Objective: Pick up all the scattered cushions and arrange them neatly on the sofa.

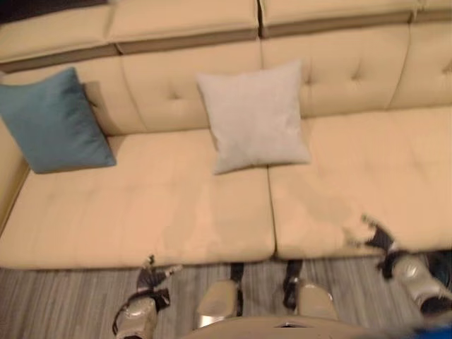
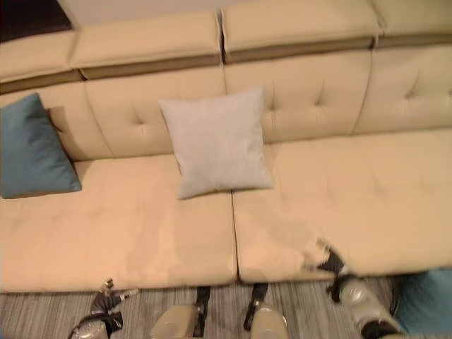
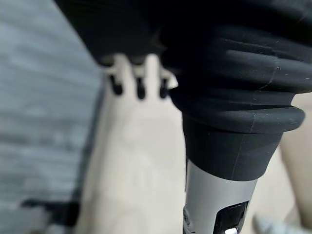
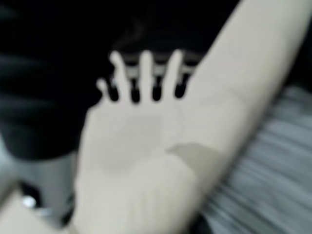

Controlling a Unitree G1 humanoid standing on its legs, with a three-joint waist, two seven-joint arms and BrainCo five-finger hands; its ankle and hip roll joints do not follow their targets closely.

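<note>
Grey cushion (image 1: pixel 254 116) leaned upright against the sofa (image 1: pixel 141 212) backrest near the middle; teal cushion (image 1: pixel 53 120) was propped at the far-left end, well apart from it. Left hand (image 1: pixel 152 279) hung over the floor (image 1: pixel 56 304) at the seat's near edge, fingers straight, empty. Right hand (image 1: pixel 378 240) sat over the near-right seat edge, fingers spread and holding nothing (another blue patch (image 2: pixel 427 300) near right, can't identify).

**Sofa and two cushions**

A tan sofa (image 1: pixel 176 212) is standing on grey striped floor (image 1: pixel 56 304). A teal cushion (image 1: pixel 53 120) is leaning against the backrest at the robot's left end, and a light grey cushion (image 1: pixel 256 116) is leaning against the backrest near the middle seam, both sitting on the seat.
</note>
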